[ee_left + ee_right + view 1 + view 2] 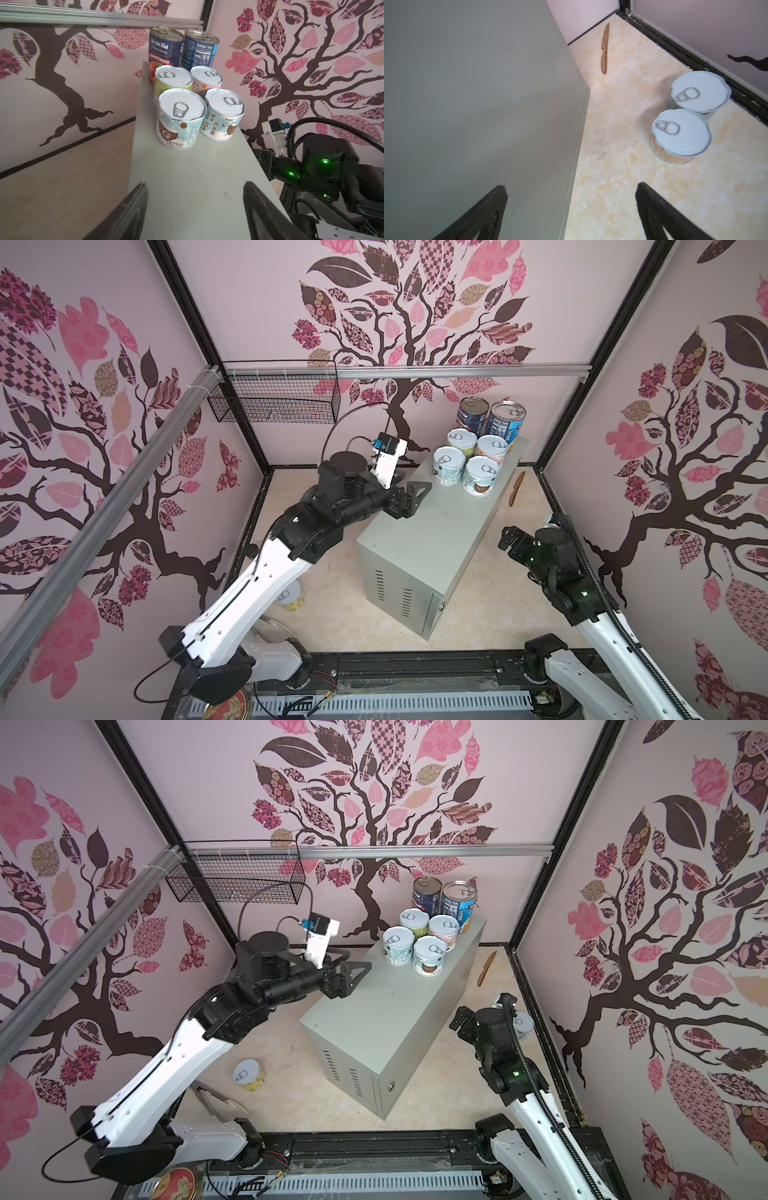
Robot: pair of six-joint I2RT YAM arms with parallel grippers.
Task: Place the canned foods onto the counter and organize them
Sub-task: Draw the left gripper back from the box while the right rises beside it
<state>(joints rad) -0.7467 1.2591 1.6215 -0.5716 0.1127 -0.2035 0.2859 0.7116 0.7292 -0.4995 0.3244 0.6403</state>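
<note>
Task is approx. a bit over half done, I judge. Six cans stand on the grey worktop [419, 531], at its far end: two tall cans [166, 49] at the back and four short cans [180, 116] in a 2x2 block in front, packed close.

Left to do, as far as I see: the yellow can [248, 1074] on the marbled floor [623, 166] on the left side, and two floor cans [681, 135] beside the worktop on the right side. More cans I cannot find in the pics.

Left claw [195, 186] hovers over bare worktop just before the block, fingers apart, nothing in it. Right claw [571, 186] is wide open, empty too, near the two floor cans.

Worktop is smooth painted sheet metal, box shape w/ vent slits. Cans are cylinders w/ paper labels, ribbed white or silver lids and pull tabs.
</note>
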